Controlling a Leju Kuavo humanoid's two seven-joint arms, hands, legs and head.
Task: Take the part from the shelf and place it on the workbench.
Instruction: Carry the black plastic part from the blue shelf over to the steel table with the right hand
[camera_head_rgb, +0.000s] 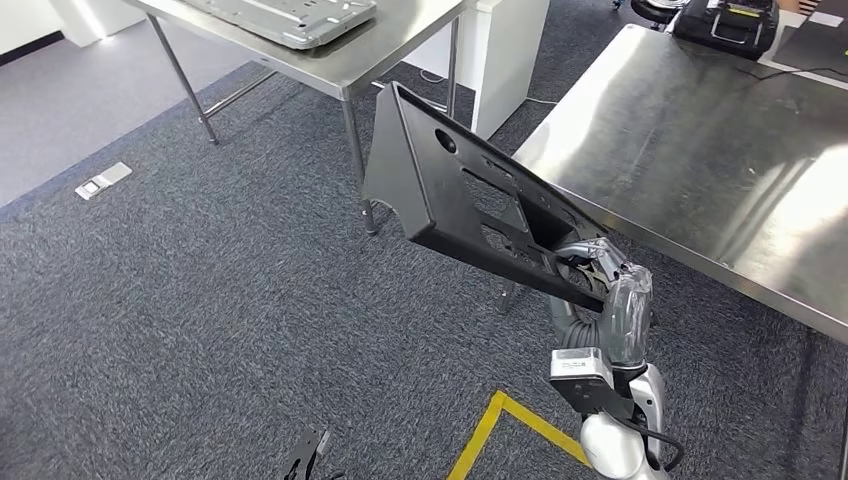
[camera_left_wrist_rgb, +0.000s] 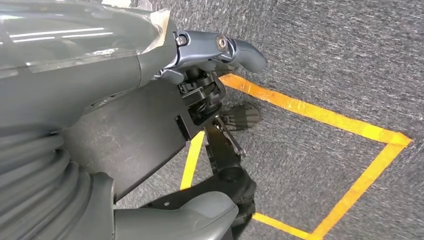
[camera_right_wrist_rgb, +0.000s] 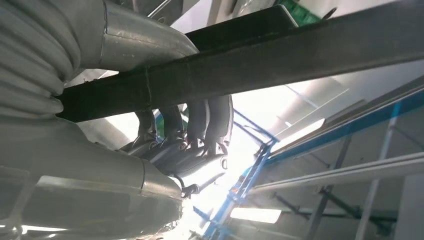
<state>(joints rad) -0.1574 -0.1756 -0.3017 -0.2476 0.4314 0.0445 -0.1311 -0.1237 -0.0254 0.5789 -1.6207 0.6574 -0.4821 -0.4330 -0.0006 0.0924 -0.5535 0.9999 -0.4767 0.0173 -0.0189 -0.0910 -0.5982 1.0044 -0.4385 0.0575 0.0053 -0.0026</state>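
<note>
Beside the steel tabletop (camera_head_rgb: 700, 150): right hand (camera_head_rgb: 600, 270) grips black part (camera_head_rgb: 450, 190), fingers (camera_right_wrist_rgb: 200, 120) clenched round its edge.
Left hand (camera_left_wrist_rgb: 210, 95) seemingly empty; swing part level over tabletop before lowering.

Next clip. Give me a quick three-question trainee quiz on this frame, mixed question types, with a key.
1. True or false: the black part already lies on the workbench.
2. Which hand holds the part? A) left hand B) right hand C) both
3. Fill in: the yellow tape is stuck on the ____.

Key: 1 false, the part is held in the air beside the workbench. 2 B. 3 carpet. The left hand hangs over the floor with nothing in it.
</note>
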